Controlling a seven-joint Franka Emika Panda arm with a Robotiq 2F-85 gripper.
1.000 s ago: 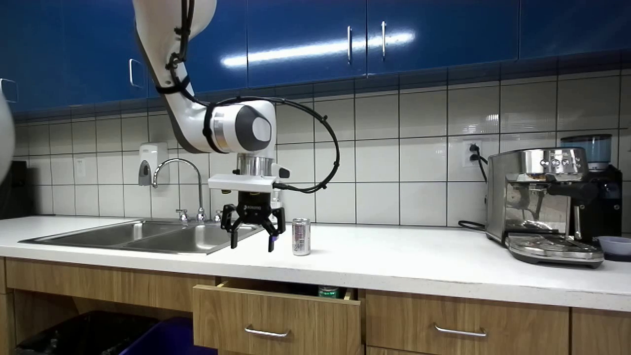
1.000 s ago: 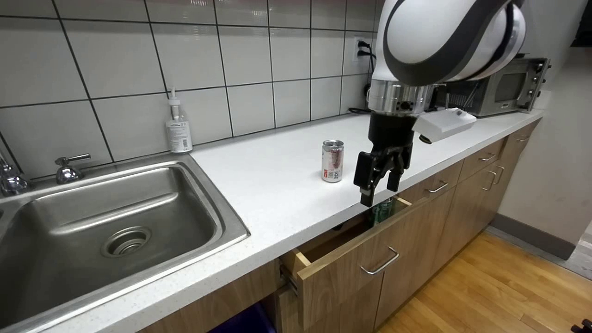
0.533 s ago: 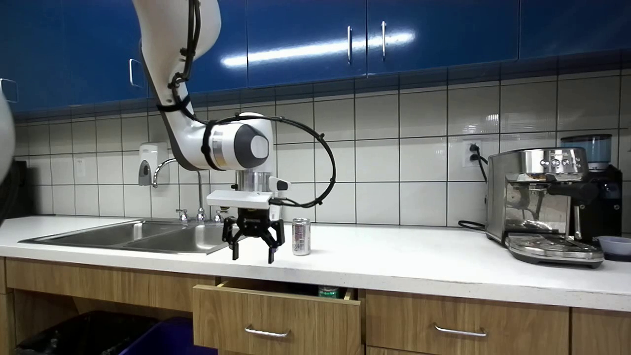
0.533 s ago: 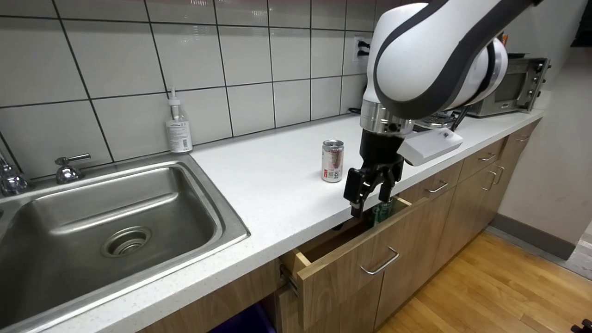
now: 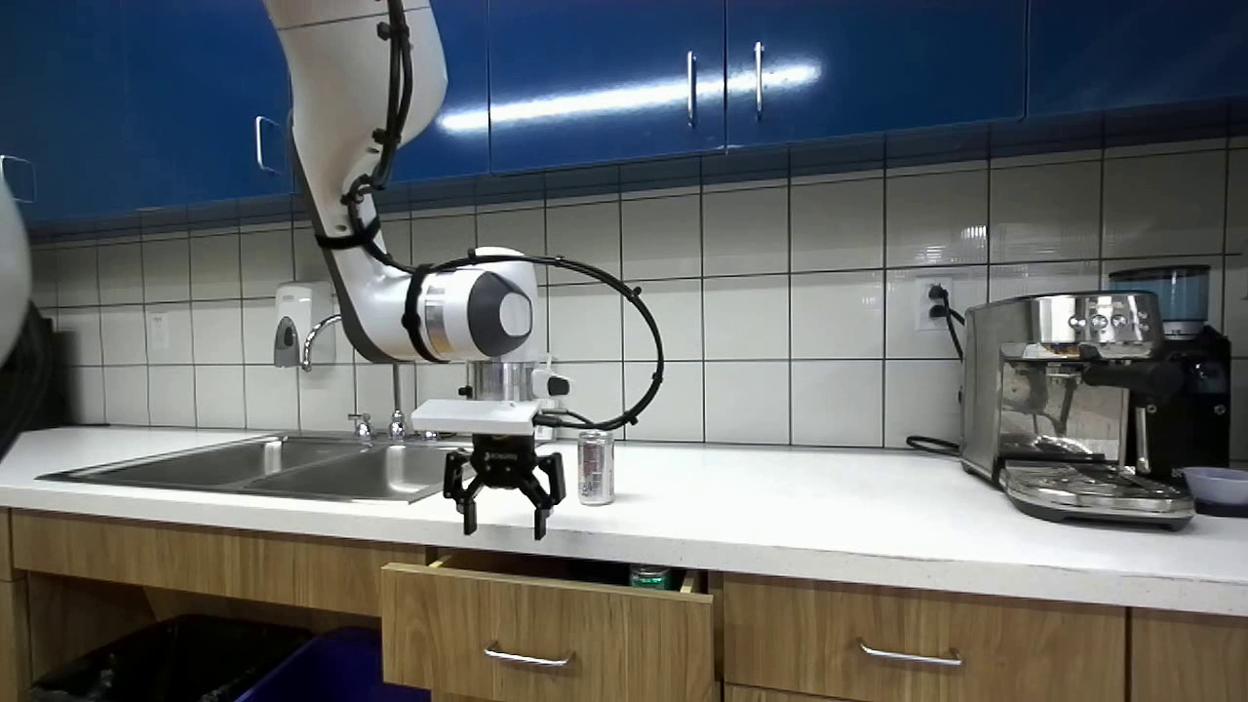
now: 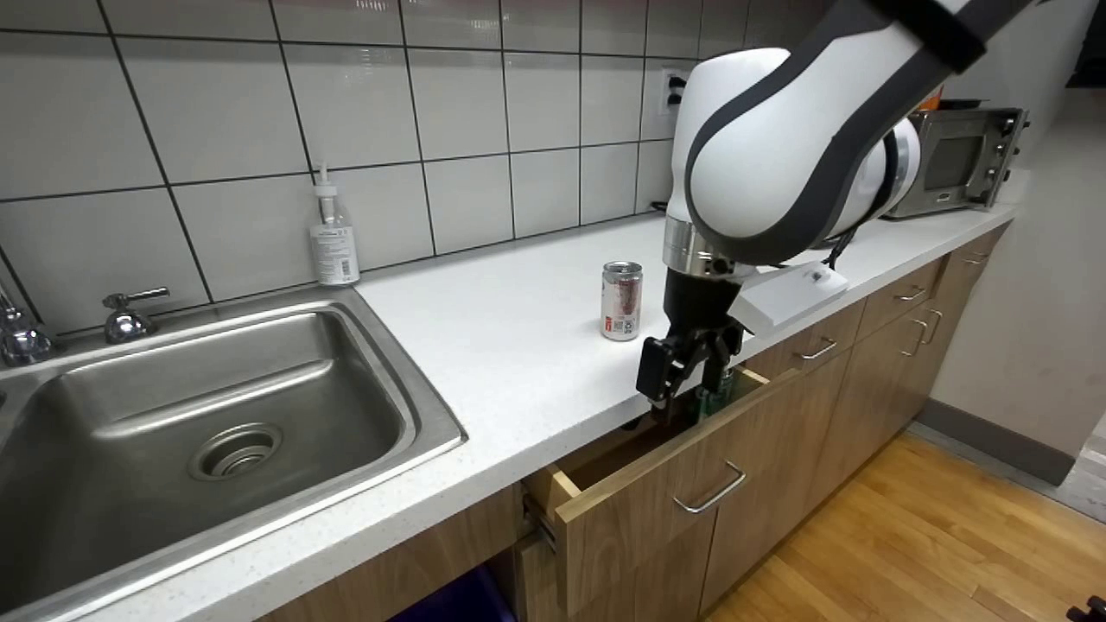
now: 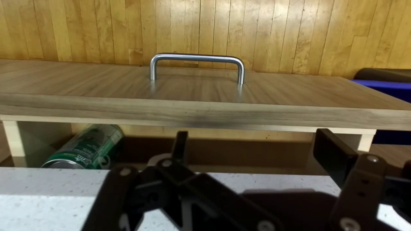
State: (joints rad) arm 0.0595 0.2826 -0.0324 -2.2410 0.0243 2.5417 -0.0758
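The gripper (image 5: 504,529) has dropped in the past second, jaws spread near the pulled-out drawer (image 5: 585,626). In the wrist view, the counter (image 7: 41,211) hides part of a green can (image 7: 88,147) inside; in the exterior views, on the counter stands a silver can (image 6: 621,301), its fine print illegible.

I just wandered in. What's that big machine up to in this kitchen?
A white robot arm is poised at the kitchen counter, holding nothing. Its gripper hangs open near the counter's front edge, close to a partly open wooden drawer. A green soda can is inside that drawer, and a silver drink can stands upright on the counter, with the gripper not touching it.
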